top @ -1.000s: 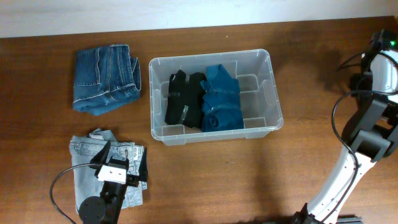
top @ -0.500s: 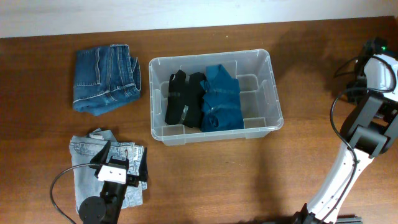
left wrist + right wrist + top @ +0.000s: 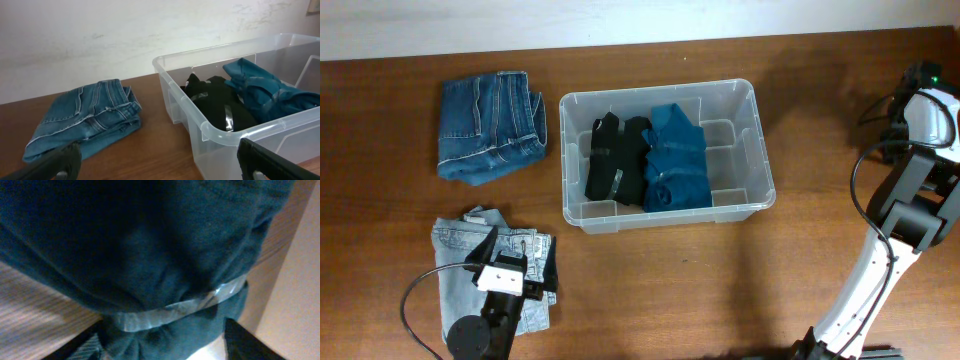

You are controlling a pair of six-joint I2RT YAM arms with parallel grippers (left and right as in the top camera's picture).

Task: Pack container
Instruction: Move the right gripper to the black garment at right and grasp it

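As the container (image 3: pixel 732 155), at the middle of the table (image 3: pixel 650 290), shows its widest bare floor at the right end, the next garment is best lowered flat there. A dark bundle (image 3: pixel 150 245) sits between the right gripper's (image 3: pixel 167 342) fingers, but whether they grip it cannot be determined. The left gripper (image 3: pixel 159 162) is spread and empty.

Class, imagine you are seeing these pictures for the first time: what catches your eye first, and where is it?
The clear container at the centre of the overhead view stands out, with a black garment and a teal garment side by side inside. Folded blue jeans lie left of it, and paler jeans lie at the lower left. The right wrist view is filled by dark teal cloth with a taped band.
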